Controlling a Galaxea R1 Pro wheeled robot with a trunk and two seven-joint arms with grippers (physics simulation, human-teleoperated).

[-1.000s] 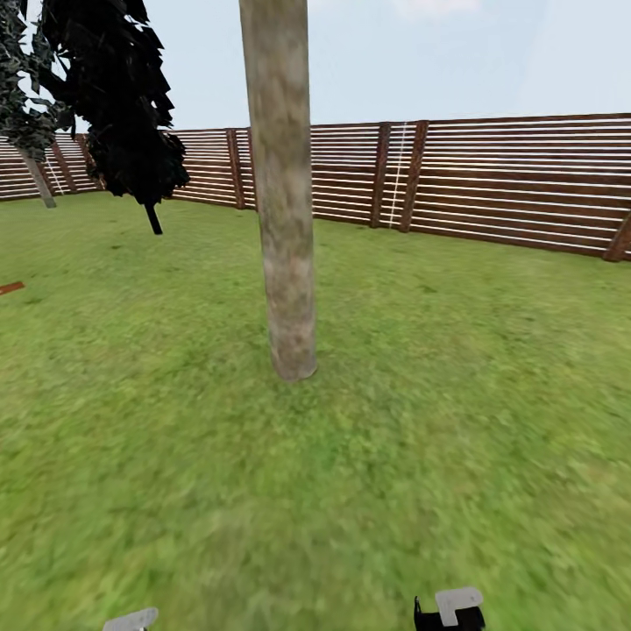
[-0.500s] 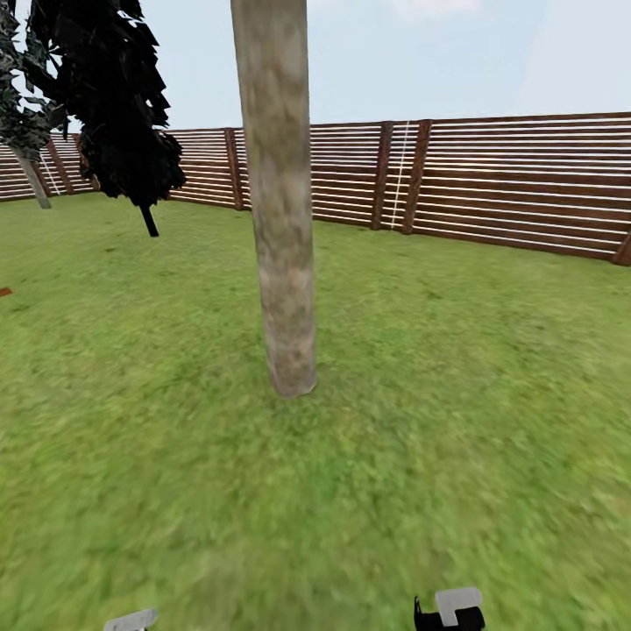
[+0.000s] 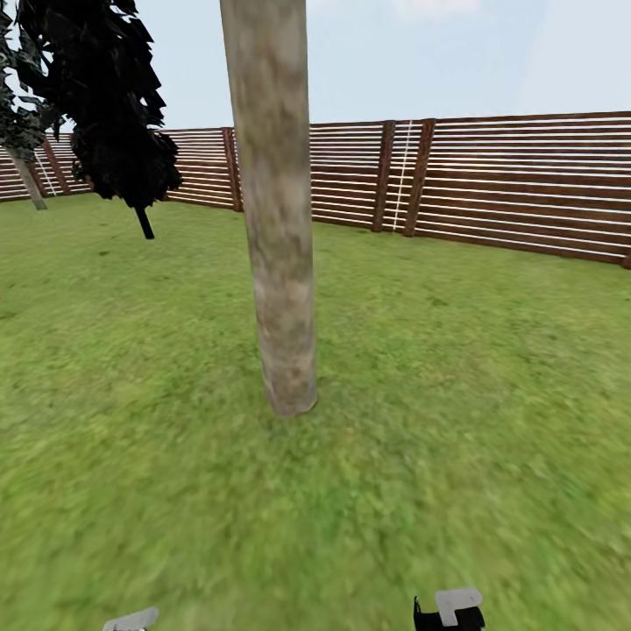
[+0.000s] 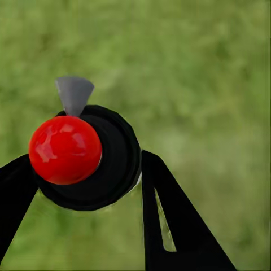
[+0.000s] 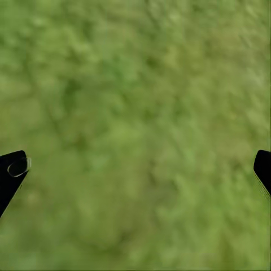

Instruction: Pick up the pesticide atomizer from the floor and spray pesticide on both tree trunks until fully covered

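Note:
A thick, mottled grey-tan tree trunk (image 3: 279, 228) rises straight ahead of me in the head view, its base on the grass of the garden (image 3: 456, 368). In the left wrist view the pesticide atomizer (image 4: 116, 164), a black bottle with a red top and a grey nozzle, sits between the two black fingers of my left gripper (image 4: 87, 161), which is shut on it. My right gripper (image 5: 139, 166) is open over bare grass, with nothing between its fingers. No white specks show on the trunk.
A brown slat fence (image 3: 517, 184) runs along the back of the lawn. A dark narrow cypress (image 3: 118, 105) stands at the back left, with a thinner leaning grey trunk (image 3: 28, 186) beyond it. Open grass lies on both sides of the trunk.
The whole head view has shifted: the trunk now looks larger and its base sits lower in the picture, so the camera has come closer. The arm parts at the bottom edge keep their place.

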